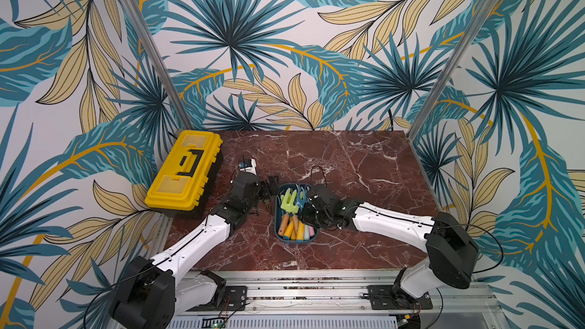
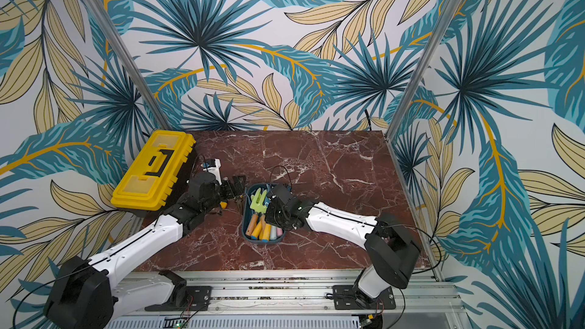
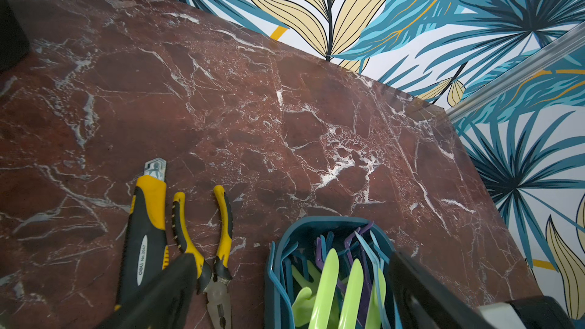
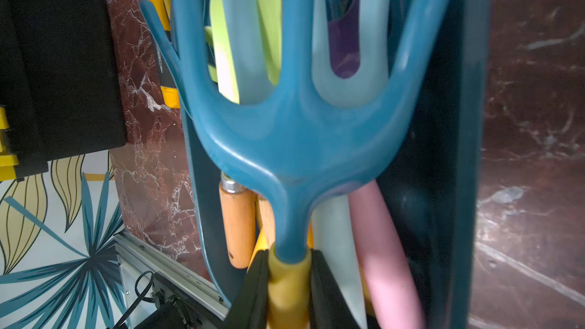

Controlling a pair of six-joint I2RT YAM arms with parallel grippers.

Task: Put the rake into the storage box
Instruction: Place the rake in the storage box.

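Note:
The storage box (image 1: 296, 242) is a small teal tub in the middle of the marble table, holding several hand rakes with a green rake (image 1: 289, 202) on top. My right gripper (image 4: 288, 292) is shut on the yellow handle of a blue rake (image 4: 294, 140). That rake's head lies over the other tools, between the box walls (image 4: 459, 121). In both top views the right gripper (image 1: 305, 213) sits over the box's right side. My left gripper (image 3: 291, 259) stands open, holding nothing, at the box's far left corner (image 1: 269, 189).
A yellow toolbox (image 1: 185, 169) with a black handle stands at the table's back left. A yellow-black utility knife (image 3: 145, 232) and pliers (image 3: 209, 248) lie on the table just left of the box. A small white and blue object (image 1: 248, 166) sits behind the left gripper.

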